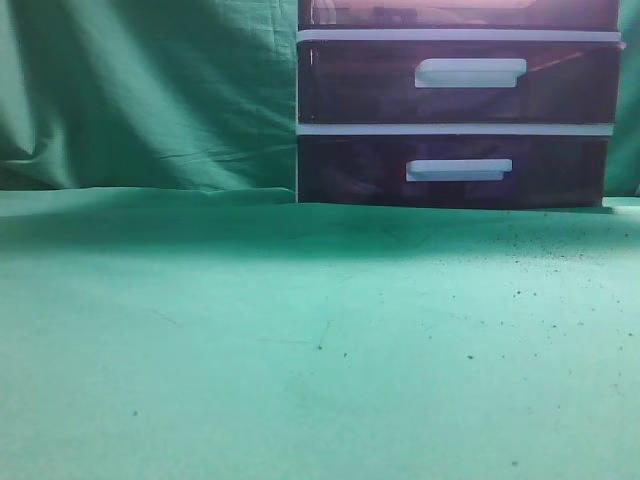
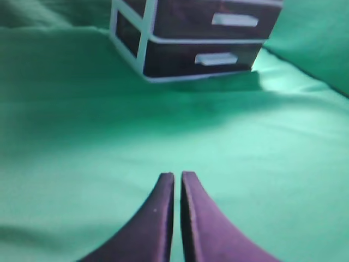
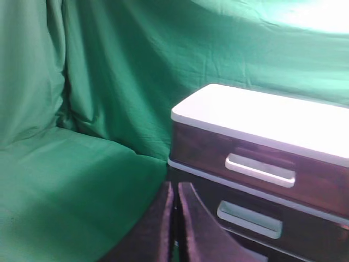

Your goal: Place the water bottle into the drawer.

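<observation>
A dark drawer unit with white frame and white handles [image 1: 456,110] stands at the back right of the green table; its drawers look closed. It also shows in the left wrist view [image 2: 196,35] and in the right wrist view [image 3: 262,164]. The water bottle is not in any view. My left gripper [image 2: 178,174] is shut and empty above the green cloth, well in front of the drawers. My right gripper [image 3: 174,185] is shut and empty, raised near the unit's left front corner. Neither gripper shows in the exterior view.
Green cloth [image 1: 250,340] covers the table and hangs as a backdrop [image 1: 150,90] behind it. Small dark specks dot the cloth at the right front.
</observation>
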You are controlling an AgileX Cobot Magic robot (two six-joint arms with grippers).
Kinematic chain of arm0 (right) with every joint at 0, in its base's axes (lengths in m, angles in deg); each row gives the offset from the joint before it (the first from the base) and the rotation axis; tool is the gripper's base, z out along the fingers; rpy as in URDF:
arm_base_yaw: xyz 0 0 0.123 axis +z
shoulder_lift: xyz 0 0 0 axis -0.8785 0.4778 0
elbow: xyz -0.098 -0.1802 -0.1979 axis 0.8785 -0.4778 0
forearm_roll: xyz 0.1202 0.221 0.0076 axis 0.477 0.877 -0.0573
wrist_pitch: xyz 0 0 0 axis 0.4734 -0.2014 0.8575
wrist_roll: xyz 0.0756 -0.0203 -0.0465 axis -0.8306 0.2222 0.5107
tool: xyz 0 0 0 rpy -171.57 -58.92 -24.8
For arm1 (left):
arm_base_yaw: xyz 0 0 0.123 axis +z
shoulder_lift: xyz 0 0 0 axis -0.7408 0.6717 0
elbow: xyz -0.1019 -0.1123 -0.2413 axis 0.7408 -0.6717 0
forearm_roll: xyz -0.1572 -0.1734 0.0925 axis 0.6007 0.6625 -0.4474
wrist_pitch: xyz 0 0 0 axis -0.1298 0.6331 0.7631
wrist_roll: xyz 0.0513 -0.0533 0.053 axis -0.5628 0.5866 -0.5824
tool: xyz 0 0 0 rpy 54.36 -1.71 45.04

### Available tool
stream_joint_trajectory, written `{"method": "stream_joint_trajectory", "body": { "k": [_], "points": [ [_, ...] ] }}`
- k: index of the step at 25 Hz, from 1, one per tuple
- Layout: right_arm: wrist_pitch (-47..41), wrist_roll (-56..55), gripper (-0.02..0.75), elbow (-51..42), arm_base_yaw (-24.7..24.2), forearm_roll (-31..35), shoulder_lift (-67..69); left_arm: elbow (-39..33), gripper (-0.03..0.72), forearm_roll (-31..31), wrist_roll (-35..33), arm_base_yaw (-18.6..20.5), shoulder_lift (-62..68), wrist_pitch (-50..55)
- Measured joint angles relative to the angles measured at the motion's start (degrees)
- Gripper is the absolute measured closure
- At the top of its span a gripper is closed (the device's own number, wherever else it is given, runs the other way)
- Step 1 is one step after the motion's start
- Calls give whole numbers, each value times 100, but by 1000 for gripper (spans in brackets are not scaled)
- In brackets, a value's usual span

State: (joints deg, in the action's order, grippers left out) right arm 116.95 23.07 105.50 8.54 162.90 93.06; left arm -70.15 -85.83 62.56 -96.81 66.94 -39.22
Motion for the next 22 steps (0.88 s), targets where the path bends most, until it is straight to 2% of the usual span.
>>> {"method": "stream_joint_trajectory", "body": {
  "k": [9,22],
  "points": [
    [-37,0,738,0,0,0,0,-303,688,-24,25,0,0,-8],
    [-104,-21,738,0,0,0,0,-318,688,-24,25,0,0,-8]
  ]
}}
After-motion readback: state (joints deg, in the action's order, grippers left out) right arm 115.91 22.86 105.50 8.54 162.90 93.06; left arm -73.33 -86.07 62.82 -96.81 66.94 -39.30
